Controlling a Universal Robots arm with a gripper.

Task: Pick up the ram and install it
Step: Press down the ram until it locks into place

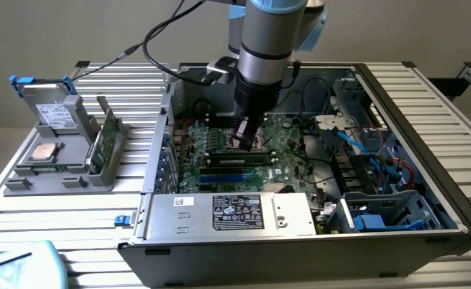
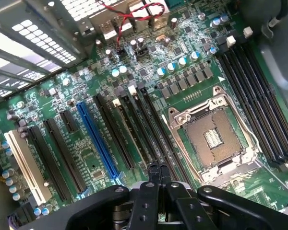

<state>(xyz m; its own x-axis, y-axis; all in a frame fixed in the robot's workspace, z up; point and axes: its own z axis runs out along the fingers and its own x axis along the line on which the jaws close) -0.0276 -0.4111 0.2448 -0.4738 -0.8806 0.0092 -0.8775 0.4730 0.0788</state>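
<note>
Open computer case (image 1: 396, 150), gripper (image 2: 159, 173) closed, empty, above motherboard (image 2: 86, 139).

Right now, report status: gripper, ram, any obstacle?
Gripper shut, empty, above motherboard beside processor socket. One ram stick in board slot near it; second stick upright in gray holder. No obstruction seen.

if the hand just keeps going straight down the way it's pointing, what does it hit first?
Most likely the motherboard. In the wrist view the hand points down at the long dark slots beside the open CPU socket, fingers together and empty. The exterior view agrees, with the hand over the board inside the case. Exact depth unclear.
</note>
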